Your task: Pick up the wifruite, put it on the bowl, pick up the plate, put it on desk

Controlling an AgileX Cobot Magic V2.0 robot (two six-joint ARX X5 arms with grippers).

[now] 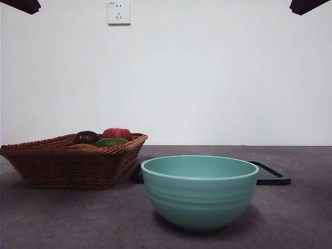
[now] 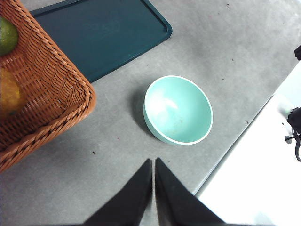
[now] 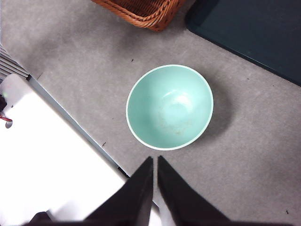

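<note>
The teal-green bowl (image 1: pixel 199 192) stands empty on the grey desk (image 1: pixel 301 218), also seen in the left wrist view (image 2: pixel 178 109) and the right wrist view (image 3: pixel 169 107). The golden-brown wifruite (image 1: pixel 83 147) lies in the wicker basket (image 1: pixel 67 166), mostly hidden by the rim; it shows at the edge of the left wrist view (image 2: pixel 8 94). The plate, a flat dark teal rectangular tray (image 1: pixel 272 175), lies behind the bowl (image 2: pixel 99 33) (image 3: pixel 254 28). My left gripper (image 2: pixel 154 162) and right gripper (image 3: pixel 154 160) are both shut, empty and high above the desk near the bowl.
The basket (image 2: pixel 51 94) (image 3: pixel 141 9) also holds a red apple (image 1: pixel 116 133), a dark purple fruit (image 1: pixel 85 137) and a green fruit (image 1: pixel 110 141). The desk's front edge runs close to the bowl (image 2: pixel 230 146). Black arm tips show at both top corners (image 1: pixel 23 5) (image 1: pixel 306 5).
</note>
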